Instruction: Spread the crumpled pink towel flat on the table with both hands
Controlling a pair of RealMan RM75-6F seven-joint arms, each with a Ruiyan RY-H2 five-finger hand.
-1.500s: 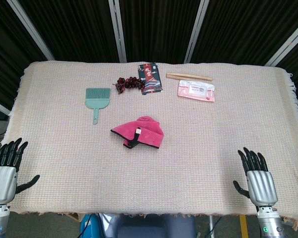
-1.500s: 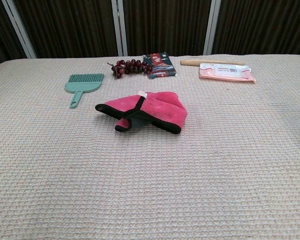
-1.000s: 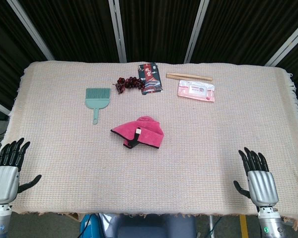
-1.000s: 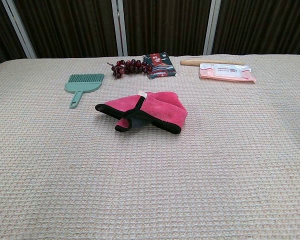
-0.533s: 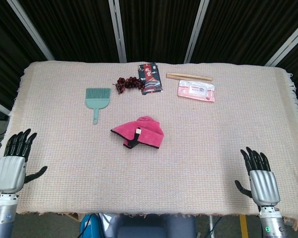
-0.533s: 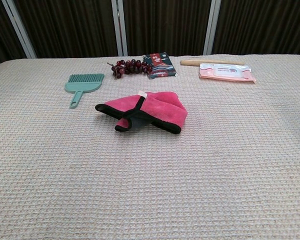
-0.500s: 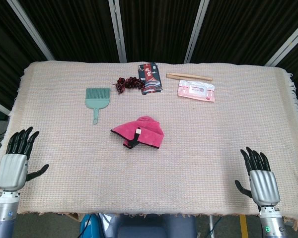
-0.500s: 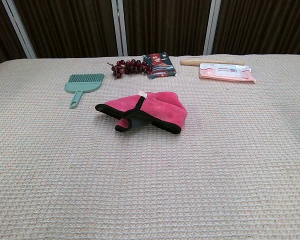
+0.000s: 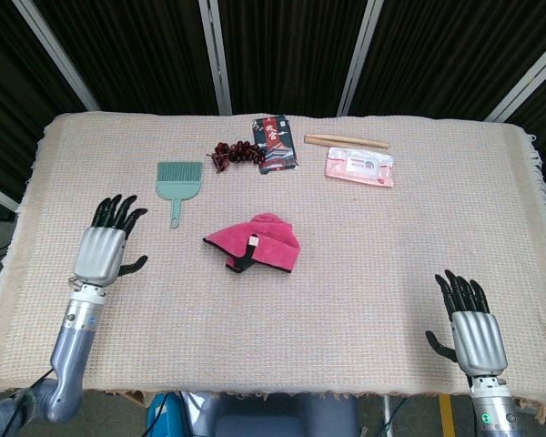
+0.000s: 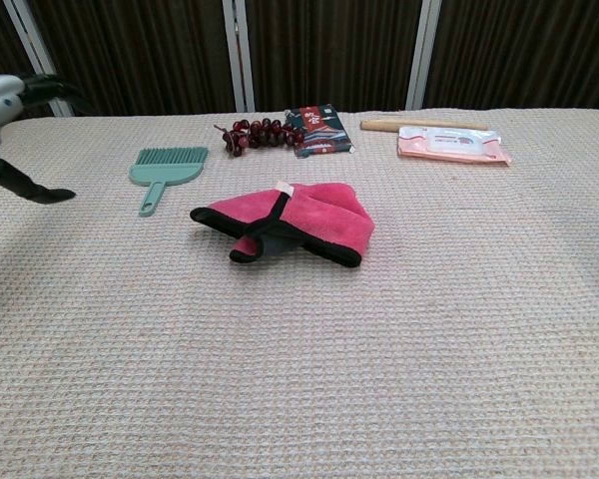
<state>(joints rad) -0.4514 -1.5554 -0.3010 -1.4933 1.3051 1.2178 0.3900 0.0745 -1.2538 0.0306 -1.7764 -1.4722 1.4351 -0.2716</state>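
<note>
Crumpled pink towel point(image 9: 255, 243) bunched mid-table, folded over itself with its black hem and white tag up, untouched. Left hand point(image 9: 108, 247) raised over the table point(image 9: 364, 273) well left of it, fingers point(image 9: 118, 211) spread and empty, seemingly for an approach. Right hand point(image 9: 470, 330) at the near right edge, fingers likewise spread, empty, far off.

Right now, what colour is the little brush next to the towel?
The little brush is pale green all over, bristles and handle alike. It shows best in the chest view.
</note>
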